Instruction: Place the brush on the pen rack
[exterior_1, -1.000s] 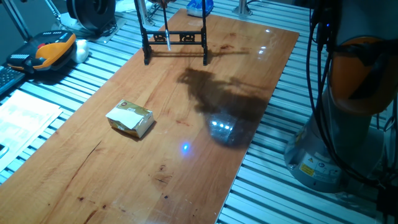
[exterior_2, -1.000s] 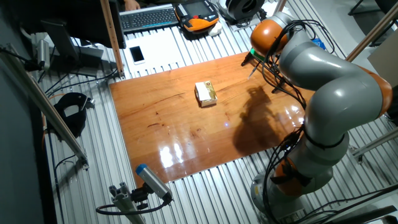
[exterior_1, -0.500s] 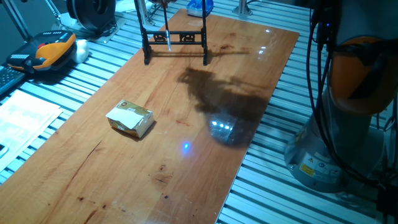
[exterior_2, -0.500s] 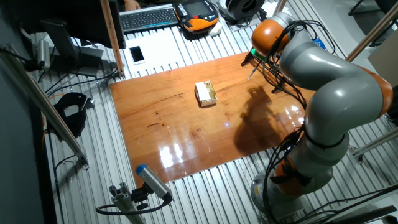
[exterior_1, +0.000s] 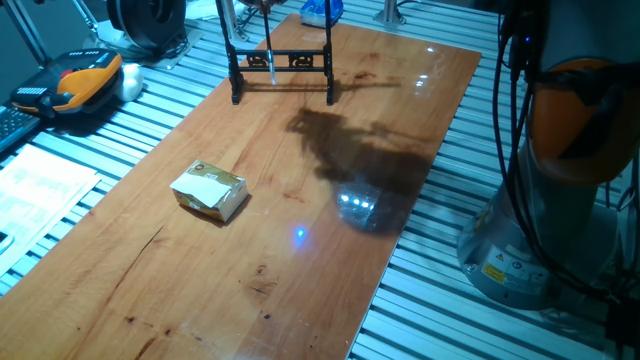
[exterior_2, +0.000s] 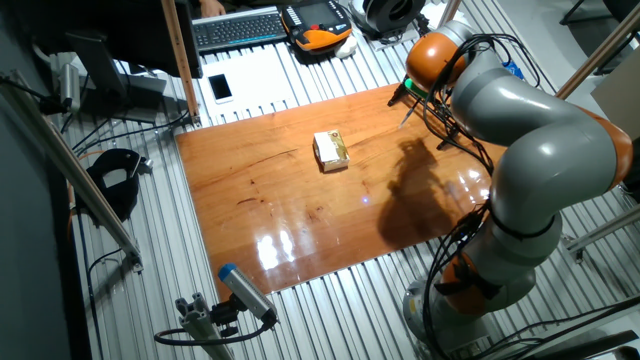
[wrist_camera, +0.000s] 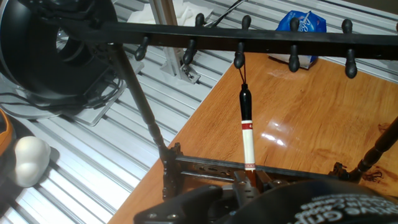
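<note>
The black pen rack (exterior_1: 283, 62) stands at the far end of the wooden table; in the hand view its top bar (wrist_camera: 186, 34) with several pegs runs across the frame. The brush (wrist_camera: 248, 134) hangs upright from a middle peg by its loop; its shaft looks dark at the top, then pale with red bands. It also shows inside the rack frame (exterior_1: 270, 55). My gripper (wrist_camera: 250, 182) is below the top bar, with its fingers close on either side of the lower shaft, shut on it. In one fixed view the gripper is out of frame; in the other it shows under the arm's orange joint.
A yellowish box (exterior_1: 209, 191) lies mid-table, also in the other fixed view (exterior_2: 331, 150). A blue bag (wrist_camera: 300, 25) lies beyond the rack. An orange-black handset (exterior_1: 75, 82) and a white ball (wrist_camera: 30, 158) lie off the table's left side. The arm (exterior_2: 530, 130) looms over the right end.
</note>
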